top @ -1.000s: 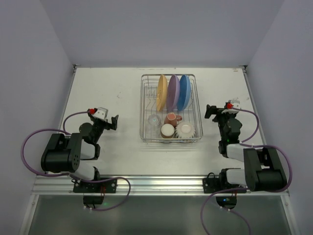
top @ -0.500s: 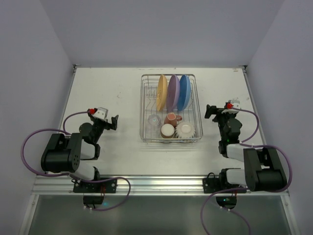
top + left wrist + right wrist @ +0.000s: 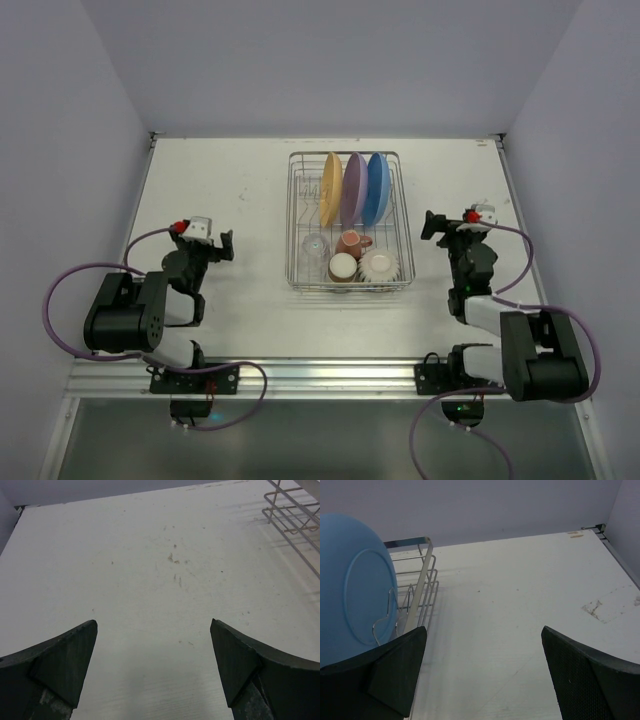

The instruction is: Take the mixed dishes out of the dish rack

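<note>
The dish rack [image 3: 293, 222] is a silver wire basket at the table's middle. Three plates stand upright in its far half: yellow-orange [image 3: 330, 188], purple [image 3: 353, 188] and blue [image 3: 377, 188]. In the near half are a clear glass tumbler [image 3: 314, 245], two reddish-brown cups [image 3: 352, 241] [image 3: 342, 267] and a cream ribbed bowl [image 3: 379, 264]. My left gripper [image 3: 226, 246] [image 3: 152, 625] is open over bare table left of the rack. My right gripper [image 3: 432, 225] [image 3: 484, 629] is open, just right of the rack [image 3: 422, 575], with the blue plate [image 3: 355, 585] at its left.
White table [image 3: 220, 180] with walls on the left, right and back. A corner of the rack [image 3: 295, 520] shows at the upper right of the left wrist view. Purple cables loop beside both arm bases. A scuffed patch [image 3: 600, 609] marks the table right of the rack.
The left gripper has shifted slightly left, away from the rack. The right wrist has moved a little. The dishes have not moved.
</note>
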